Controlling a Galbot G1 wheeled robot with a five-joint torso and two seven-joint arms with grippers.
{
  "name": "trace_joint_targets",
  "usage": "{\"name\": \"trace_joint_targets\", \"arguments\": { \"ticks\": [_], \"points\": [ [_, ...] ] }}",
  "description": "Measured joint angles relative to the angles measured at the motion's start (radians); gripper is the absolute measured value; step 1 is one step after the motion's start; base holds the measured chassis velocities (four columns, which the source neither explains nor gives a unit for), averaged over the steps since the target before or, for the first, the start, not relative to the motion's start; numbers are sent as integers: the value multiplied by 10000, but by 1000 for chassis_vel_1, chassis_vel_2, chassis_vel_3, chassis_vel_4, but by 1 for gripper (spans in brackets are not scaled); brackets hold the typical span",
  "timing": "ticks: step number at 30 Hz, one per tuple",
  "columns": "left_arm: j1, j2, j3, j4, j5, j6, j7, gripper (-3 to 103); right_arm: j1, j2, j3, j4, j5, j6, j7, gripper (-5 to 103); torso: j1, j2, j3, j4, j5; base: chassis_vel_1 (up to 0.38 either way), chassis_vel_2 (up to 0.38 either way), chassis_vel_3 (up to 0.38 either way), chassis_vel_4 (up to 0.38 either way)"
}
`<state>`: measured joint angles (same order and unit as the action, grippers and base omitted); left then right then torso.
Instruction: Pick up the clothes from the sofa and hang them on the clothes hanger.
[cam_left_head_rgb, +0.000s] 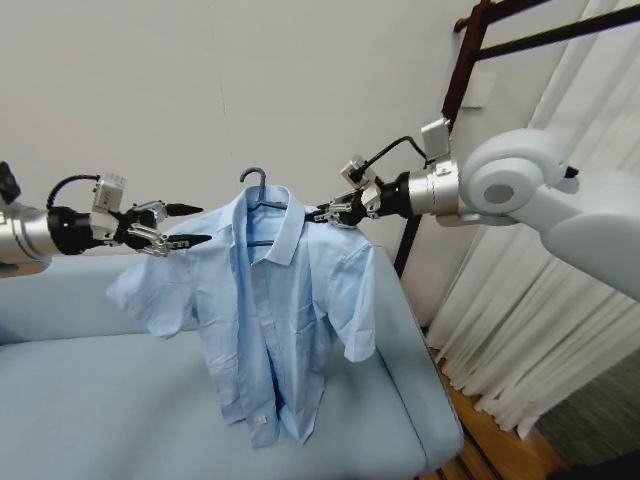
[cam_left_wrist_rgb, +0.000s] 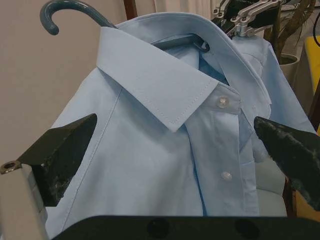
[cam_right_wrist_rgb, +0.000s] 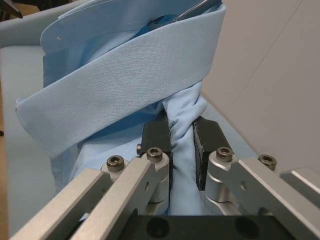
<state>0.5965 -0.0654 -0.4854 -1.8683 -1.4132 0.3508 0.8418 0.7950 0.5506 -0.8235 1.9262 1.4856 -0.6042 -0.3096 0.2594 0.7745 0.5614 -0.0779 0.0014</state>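
You have nothing to read here: no words, labels, brand marks or numbers show on the shirt (cam_left_head_rgb: 262, 318) pinched in the right gripper (cam_left_head_rgb: 320, 214), or on anything near it.

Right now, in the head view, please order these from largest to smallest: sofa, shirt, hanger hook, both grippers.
1. sofa
2. shirt
3. left gripper and right gripper, about alike
4. hanger hook
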Motion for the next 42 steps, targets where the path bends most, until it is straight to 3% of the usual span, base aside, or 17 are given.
{"name": "trace_joint_targets", "arguments": {
  "ticks": [5,8,9,12,14,15,17,20,24,32,36,37,42],
  "points": [
    [-16,-97,-20,-38,-5,0,-142,100,-298,-324,176,428,-688,541,354,8,0,0,0,1,0,0,0,0,0],
    [-31,-241,-49,-92,-12,1,-349,100,-626,-710,324,1090,-1015,1030,1452,8,0,0,-1,-2,2,0,0,0,0],
    [-31,-241,-49,-92,-12,1,-349,100,-626,-710,324,1090,-1015,1030,1452,8,0,0,-1,-2,2,0,0,0,0],
    [-95,-430,-100,-157,-109,42,-784,100,-928,-985,525,1668,-1234,1041,3240,8,-1,0,-1,-2,2,0,0,0,0],
    [-131,-560,-161,-211,-186,82,-1251,100,-993,-1030,710,1954,-1023,659,4728,8,0,0,0,-1,3,0,0,0,0],
    [-131,-560,-161,-211,-186,82,-1251,100,-993,-1030,710,1954,-1023,659,4728,8,0,0,0,-1,3,0,0,0,0],
    [-137,-681,-207,-241,-216,98,-1590,100,-806,-1005,871,2139,-386,33,6200,8,0,-1,0,0,3,0,0,0,0],
    [-150,-880,-311,-255,-214,104,-1761,100,-166,-973,967,2141,439,-820,7490,8,0,0,0,0,0,0,0,0,0],
    [-226,-1115,-435,-280,-171,102,-1803,100,795,-996,717,1867,804,-1267,7925,8,-1,1,-2,0,-1,0,0,0,0],
    [-281,-1787,-658,-367,148,51,-1838,100,2590,-924,-534,1104,1673,-1304,8498,8,0,0,-1,1,0,0,0,0,0],
    [-222,-2277,-794,-375,277,-22,-2112,100,4293,-770,-2328,334,2030,-1311,8550,8,0,0,-1,-3,0,0,0,0,0],
    [-222,-2277,-794,-375,277,-22,-2112,100,4293,-770,-2328,334,2030,-1311,8550,8,0,0,-1,-3,0,0,0,0,0],
    [-4,-2725,-1239,-242,342,-91,-2207,100,6172,-207,-4360,-705,3056,-1312,9529,8,0,0,0,3,-1,0,0,0,0]
  ]
}}
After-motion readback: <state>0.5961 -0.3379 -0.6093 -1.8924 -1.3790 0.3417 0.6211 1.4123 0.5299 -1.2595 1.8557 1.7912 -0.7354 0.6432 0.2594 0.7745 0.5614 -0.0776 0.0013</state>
